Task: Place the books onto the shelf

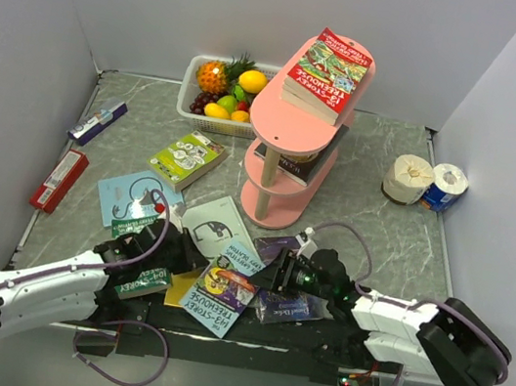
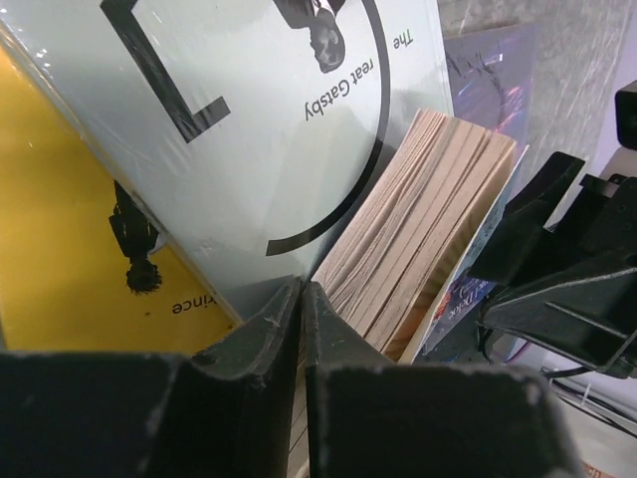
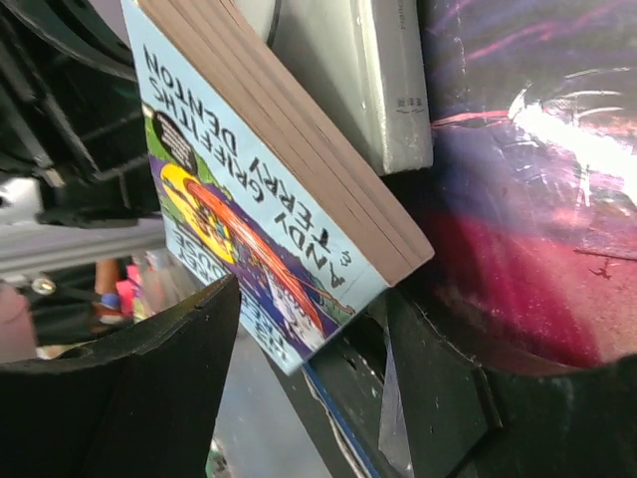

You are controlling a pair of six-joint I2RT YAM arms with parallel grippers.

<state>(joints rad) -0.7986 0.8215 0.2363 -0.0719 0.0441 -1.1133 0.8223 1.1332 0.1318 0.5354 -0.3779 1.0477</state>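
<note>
Left gripper (image 2: 302,294) pinched shut beside grey book (image 2: 259,129), near worktop (image 1: 374,212) edge; right gripper (image 3: 317,299) wide open astride light-blue Treehouse book (image 3: 229,199).

"ANDY GRIFFITHS" on light-blue book (image 3: 224,189)

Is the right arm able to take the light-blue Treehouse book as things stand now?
Probably yes. The right gripper is open, and a corner of the light-blue Treehouse book lies between its fingers with nothing in between. The shut left gripper sits close beside the book and may crowd the lift.
</note>
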